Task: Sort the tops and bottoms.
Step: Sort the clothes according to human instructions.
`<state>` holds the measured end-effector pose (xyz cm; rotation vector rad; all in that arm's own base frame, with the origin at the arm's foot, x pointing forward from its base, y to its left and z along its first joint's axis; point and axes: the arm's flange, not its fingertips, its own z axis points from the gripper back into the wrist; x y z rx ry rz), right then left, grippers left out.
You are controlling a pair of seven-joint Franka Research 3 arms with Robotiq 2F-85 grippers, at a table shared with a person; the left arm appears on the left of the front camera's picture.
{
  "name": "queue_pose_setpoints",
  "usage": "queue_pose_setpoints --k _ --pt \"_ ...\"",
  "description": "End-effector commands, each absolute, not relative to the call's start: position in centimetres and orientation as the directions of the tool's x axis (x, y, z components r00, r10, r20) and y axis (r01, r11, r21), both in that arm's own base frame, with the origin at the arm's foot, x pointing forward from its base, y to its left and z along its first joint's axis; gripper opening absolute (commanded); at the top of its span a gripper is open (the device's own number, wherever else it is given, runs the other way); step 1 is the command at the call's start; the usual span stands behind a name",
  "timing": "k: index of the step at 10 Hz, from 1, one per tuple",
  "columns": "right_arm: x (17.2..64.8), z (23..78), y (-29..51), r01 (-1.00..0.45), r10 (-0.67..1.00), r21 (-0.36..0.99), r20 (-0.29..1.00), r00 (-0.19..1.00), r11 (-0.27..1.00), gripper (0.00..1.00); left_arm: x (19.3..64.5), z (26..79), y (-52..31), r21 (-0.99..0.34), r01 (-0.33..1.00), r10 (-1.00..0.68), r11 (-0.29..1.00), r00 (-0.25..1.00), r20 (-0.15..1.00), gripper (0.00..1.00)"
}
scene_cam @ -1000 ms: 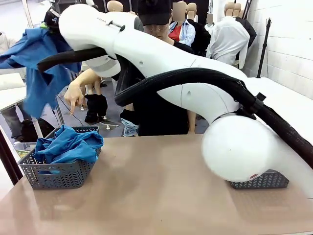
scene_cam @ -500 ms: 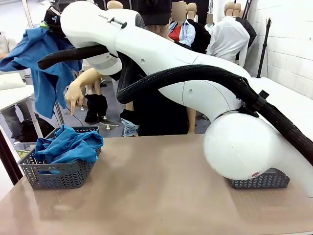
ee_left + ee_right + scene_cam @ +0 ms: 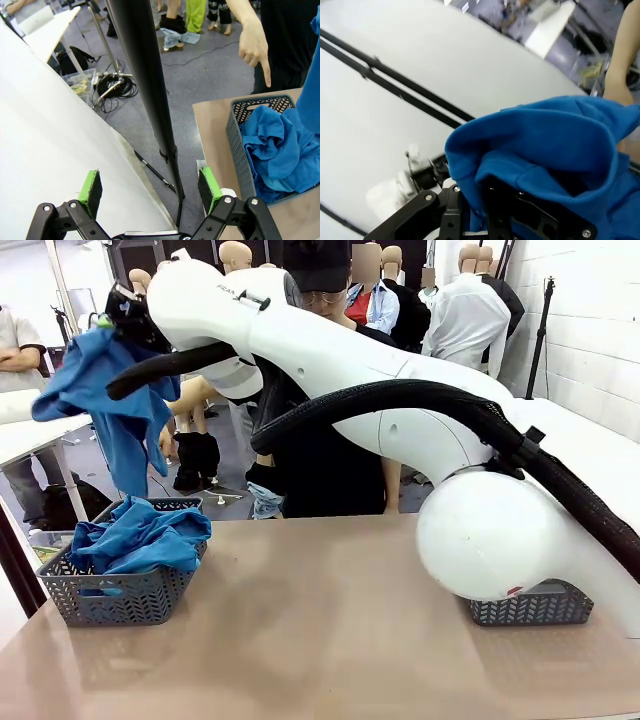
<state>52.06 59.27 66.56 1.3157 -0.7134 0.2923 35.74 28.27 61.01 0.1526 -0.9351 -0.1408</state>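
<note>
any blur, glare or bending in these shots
Front view: sharp, though the white arm blocks much of the scene; soft sheen on the table. Left wrist view: wide-angle bend, black pole leans. Right wrist view: blue garment close to the lens, slightly soft.

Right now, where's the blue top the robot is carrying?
The blue top hangs from the right end effector, high at front view's left, above the left basket.

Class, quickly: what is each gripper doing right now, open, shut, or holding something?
Left gripper: open, holding nothing.
Right gripper: shut on a blue garment, hanging above the left basket.
</note>
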Motion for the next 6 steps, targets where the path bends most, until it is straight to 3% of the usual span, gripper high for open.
queue_pose_setpoints --k 1,4,6 --pt "60.7 70.0 69.0 -0.597 -0.101 0.764 0.632 0.768 0.244 0.00 35.9 61.2 28.4 0.191 0.042 -0.179 0.981 0.589 0.788 1.00" --pt "65.8 66.9 73.9 -0.611 0.002 0.776 0.619 0.786 0.157 0.00 35.9 61.2 28.4 0.191 0.042 -0.179 0.981 0.589 0.788 1.00" --pt "69.1 63.0 78.5 -0.617 0.050 0.761 0.621 0.782 0.199 0.00 35.9 61.2 28.4 0.191 0.042 -0.179 0.981 0.589 0.788 1.00"
